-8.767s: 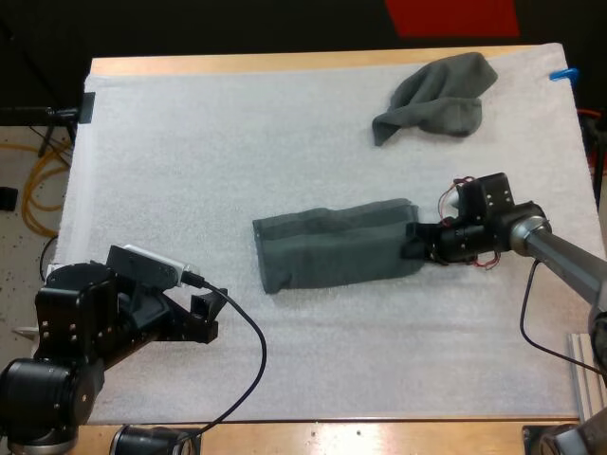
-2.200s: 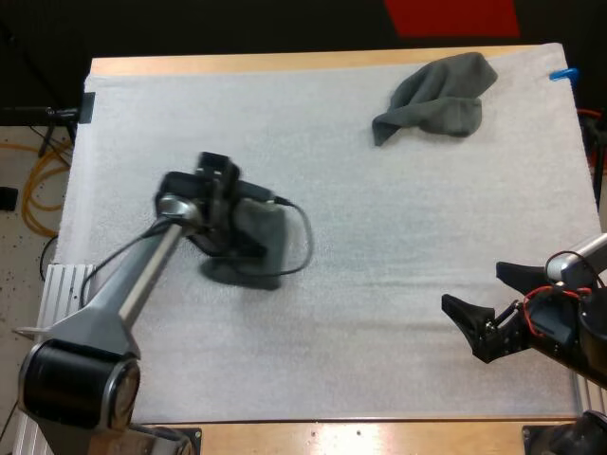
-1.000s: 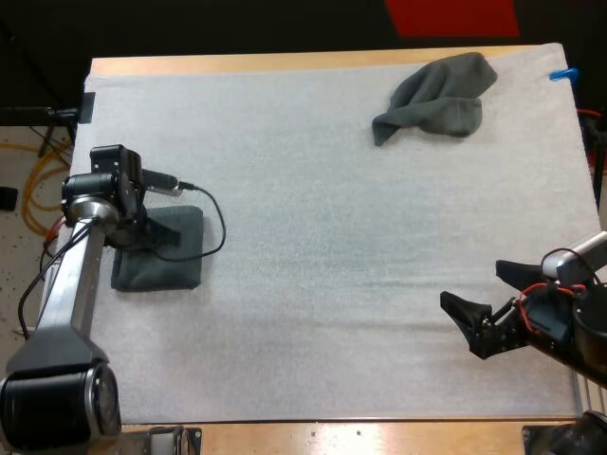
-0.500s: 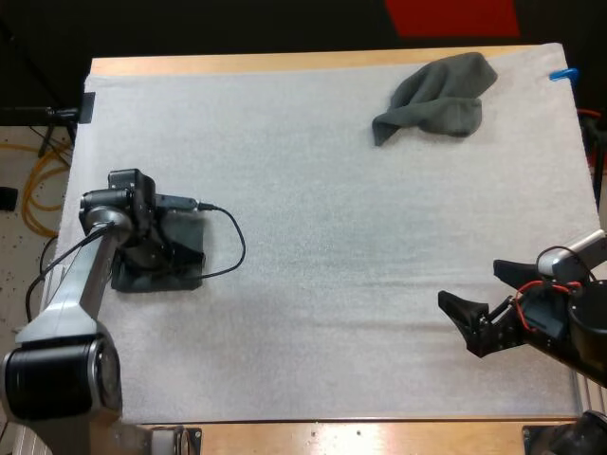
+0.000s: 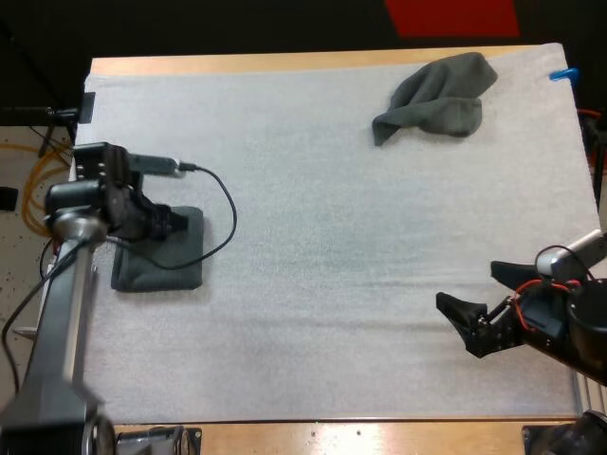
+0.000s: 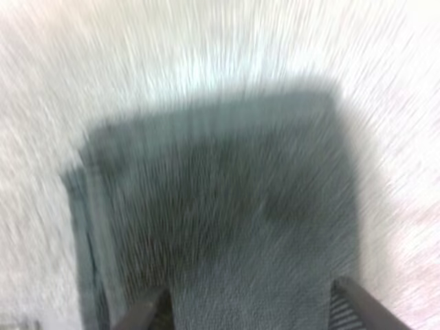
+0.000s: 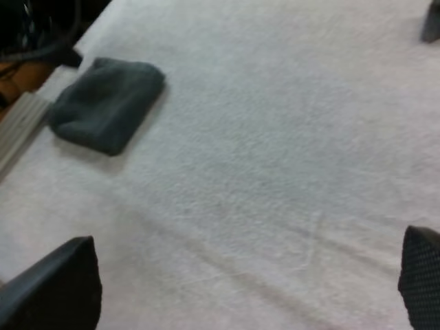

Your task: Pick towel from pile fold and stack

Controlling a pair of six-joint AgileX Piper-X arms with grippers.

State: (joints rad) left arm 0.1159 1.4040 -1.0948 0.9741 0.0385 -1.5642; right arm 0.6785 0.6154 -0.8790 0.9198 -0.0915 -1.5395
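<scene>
Your left claw [image 5: 163, 225] is released. In the left wrist view its two fingers [image 6: 148, 316] stand wide apart with nothing pinched between them. The folded towel [image 5: 171, 267] lies directly under this claw, flat on the mat [image 5: 303, 199], a compact dark grey-green rectangle. In the left wrist view the cloth spreads out ahead of the fingertips and fills the gap between them, with a layered edge running along the side by one finger. The fingertips do not touch the cloth but hang well above it. In the high view the claw sits over the towel's far edge, so most of the towel lies on the claw's near side.

Your right claw [image 5: 465, 283] is released too, its fingers [image 5: 459, 313] splayed wide over bare mat and gripping nothing. In the right wrist view there is only white mat between the two fingers [image 7: 51, 289]. The folded towel [image 7: 106, 103] lies well ahead of this claw, far out of its reach, just beside the dark bulk of your left arm.

The crumpled towel [image 5: 438, 95] is a loose heap well apart from both claws. It lies toward the mat's far edge from your right claw, and clear across the mat, far and to the right, from your left claw. One end of it droops down into a narrow flap. Past it, the table [image 5: 285, 63] shows as a wooden strip along the mat's far edge.
</scene>
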